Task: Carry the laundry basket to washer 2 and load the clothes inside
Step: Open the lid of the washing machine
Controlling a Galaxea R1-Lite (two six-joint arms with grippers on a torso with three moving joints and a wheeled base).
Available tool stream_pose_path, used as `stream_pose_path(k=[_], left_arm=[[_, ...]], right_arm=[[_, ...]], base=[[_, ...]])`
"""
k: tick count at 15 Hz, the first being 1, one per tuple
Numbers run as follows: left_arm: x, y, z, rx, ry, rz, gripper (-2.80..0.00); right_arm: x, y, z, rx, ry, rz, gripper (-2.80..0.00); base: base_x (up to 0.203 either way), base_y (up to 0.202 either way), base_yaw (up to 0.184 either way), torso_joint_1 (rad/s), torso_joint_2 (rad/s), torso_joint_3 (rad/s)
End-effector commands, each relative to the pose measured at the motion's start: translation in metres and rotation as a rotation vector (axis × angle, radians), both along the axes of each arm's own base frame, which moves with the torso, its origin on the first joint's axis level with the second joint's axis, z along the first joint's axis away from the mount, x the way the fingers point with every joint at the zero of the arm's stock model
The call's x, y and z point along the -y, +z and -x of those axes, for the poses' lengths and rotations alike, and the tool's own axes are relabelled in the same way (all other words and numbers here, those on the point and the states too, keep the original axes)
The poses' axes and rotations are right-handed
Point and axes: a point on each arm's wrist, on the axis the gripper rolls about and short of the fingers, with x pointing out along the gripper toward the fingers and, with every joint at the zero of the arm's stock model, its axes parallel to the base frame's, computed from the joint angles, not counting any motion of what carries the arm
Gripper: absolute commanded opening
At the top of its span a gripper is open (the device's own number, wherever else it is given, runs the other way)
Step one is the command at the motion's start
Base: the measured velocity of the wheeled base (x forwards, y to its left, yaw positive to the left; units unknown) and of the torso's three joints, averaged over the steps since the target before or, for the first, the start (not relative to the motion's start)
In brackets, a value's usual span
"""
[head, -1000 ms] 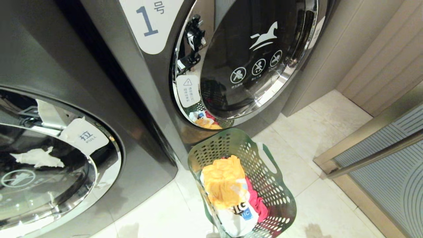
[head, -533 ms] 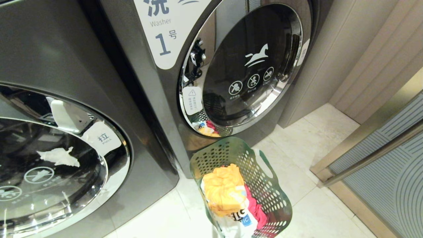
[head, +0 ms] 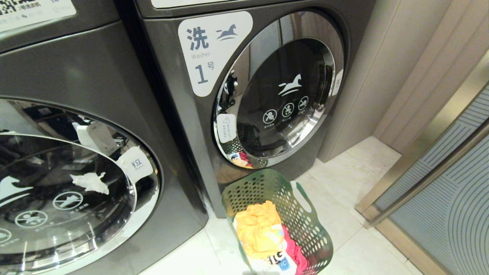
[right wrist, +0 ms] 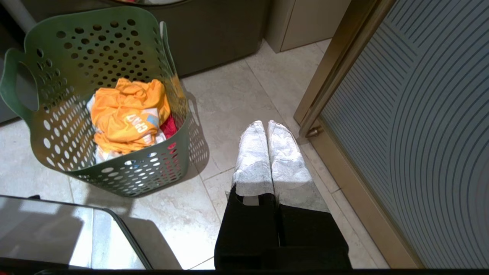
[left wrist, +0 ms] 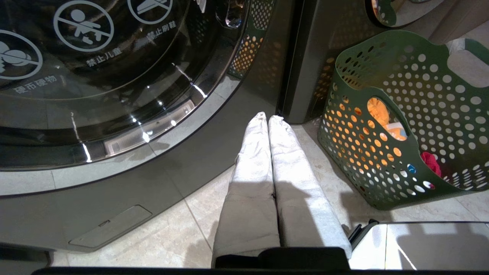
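Note:
The green perforated laundry basket (head: 305, 225) stands on the tiled floor in front of washer 1 (head: 202, 53). In it lie the clothes: a yellow garment (head: 258, 229) on top, a white printed shirt (head: 273, 261) and a red one (head: 294, 250). Washer 2 (head: 95, 88) is the grey front-loader at the left, its round glass door (head: 68, 198) closed. My left gripper (left wrist: 267, 117) hangs shut and empty low before that washer, left of the basket (left wrist: 382, 168). My right gripper (right wrist: 266, 124) is shut and empty over the floor, right of the basket (right wrist: 76, 49). Neither gripper shows in the head view.
A ribbed glass door in a bronze frame (head: 439, 198) bounds the floor at the right, close to my right gripper. Beige wall panels (head: 401, 76) stand beyond washer 1. My own white base (right wrist: 57, 229) edges in on the near side of the basket.
The whole head view has slid downward as the camera swung up: washer 1's label now shows fully and the basket sits lower in frame. Nothing in the scene itself moved.

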Motion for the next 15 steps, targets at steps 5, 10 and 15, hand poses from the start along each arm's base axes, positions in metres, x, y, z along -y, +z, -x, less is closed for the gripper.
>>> stream_pose_path(k=[5,10,15], left_arm=[[0.0,-0.0003,0.0,-0.003,0.0,-0.001,-2.8],[0.0,-0.0001,0.0,-0.001,-0.001,-0.001,-2.8],[0.0,-0.0001,0.0,-0.001,0.001,0.002,-2.8]], right_arm=[[0.0,-0.0001,-0.0001,-0.003,0.002,0.002,-2.8],[0.0,0.0004,0.0,-0.002,0.002,0.005,-2.8],[0.0,0.0004,0.0,-0.002,0.0,0.007,-2.8]], base=[[0.0,0.0,0.0,0.004,0.0,0.201],[0.0,0.0,0.0,0.003,0.0,0.132],[0.0,0.0,0.0,0.001,0.0,0.016]])
